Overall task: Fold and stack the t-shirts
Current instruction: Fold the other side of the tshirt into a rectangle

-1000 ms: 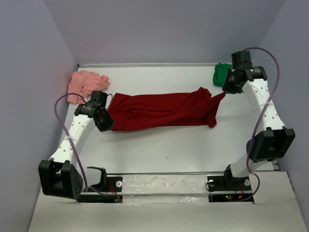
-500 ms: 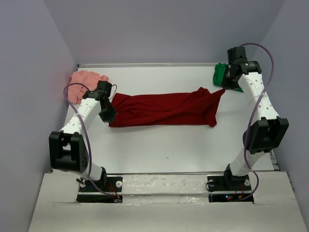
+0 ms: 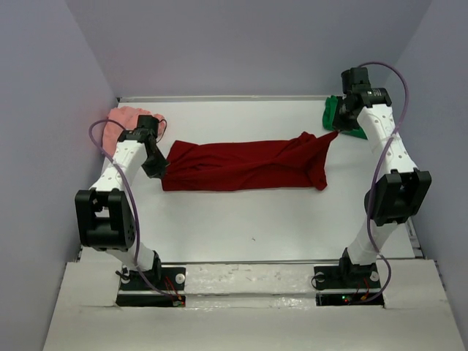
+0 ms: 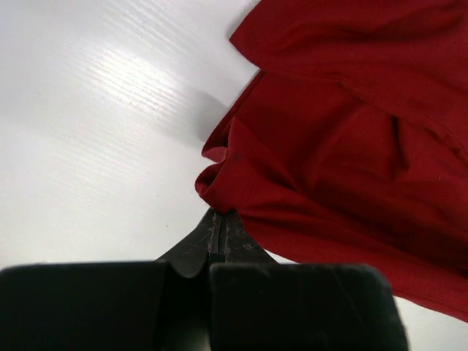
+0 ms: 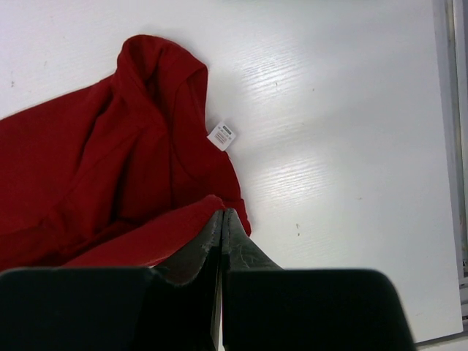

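Note:
The dark red t-shirt [image 3: 245, 164] lies stretched left to right across the middle of the white table, bunched in long folds. My left gripper [image 3: 162, 167] is shut on its left end; in the left wrist view the closed fingertips [image 4: 216, 219] pinch a fold of the red cloth [image 4: 344, 146]. At the far right, my right gripper [image 3: 338, 131] is shut on the shirt's right corner, cloth pinched at its tips [image 5: 221, 213], with the red shirt [image 5: 110, 153] and its white label [image 5: 222, 136] beyond. The salmon-pink t-shirt [image 3: 117, 121] lies crumpled at the back left, the green t-shirt [image 3: 334, 111] at the back right, partly hidden by my right arm.
Grey walls close in the table on the left, back and right. The table's back edge [image 3: 219, 99] runs just behind both crumpled shirts. A metal rail [image 3: 248, 263] lines the near edge by the arm bases.
Both arms have moved toward the back of the table, carrying the red shirt's ends with them. The shirt has shifted back and lies straighter. Both grippers stayed shut on it.

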Controlling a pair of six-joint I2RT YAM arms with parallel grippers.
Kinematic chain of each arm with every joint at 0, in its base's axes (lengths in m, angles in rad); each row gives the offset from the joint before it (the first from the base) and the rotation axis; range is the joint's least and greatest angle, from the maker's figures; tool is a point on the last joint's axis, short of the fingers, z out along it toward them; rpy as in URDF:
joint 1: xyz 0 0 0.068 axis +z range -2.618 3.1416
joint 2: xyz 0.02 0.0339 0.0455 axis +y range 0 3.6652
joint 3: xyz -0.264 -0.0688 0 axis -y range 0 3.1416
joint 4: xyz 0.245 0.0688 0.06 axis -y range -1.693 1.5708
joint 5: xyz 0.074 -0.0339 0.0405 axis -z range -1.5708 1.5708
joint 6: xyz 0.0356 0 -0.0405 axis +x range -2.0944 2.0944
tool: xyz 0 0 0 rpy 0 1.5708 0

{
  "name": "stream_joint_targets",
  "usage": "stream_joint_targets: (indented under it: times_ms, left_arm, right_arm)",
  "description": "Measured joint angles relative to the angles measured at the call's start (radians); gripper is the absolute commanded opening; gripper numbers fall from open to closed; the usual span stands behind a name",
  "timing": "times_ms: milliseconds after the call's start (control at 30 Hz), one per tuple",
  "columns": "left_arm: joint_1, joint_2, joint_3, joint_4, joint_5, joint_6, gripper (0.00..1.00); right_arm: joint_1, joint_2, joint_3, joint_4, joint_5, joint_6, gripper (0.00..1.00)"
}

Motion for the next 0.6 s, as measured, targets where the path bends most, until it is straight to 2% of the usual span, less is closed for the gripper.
stream_joint_targets:
  times_ms: [600]
  left_arm:
    - [0.002,0.229,0.19,0.022,-0.001,0.046,0.0]
  right_arm:
    - [0.012,0.148,0.106,0.002,0.007,-0.036,0.0]
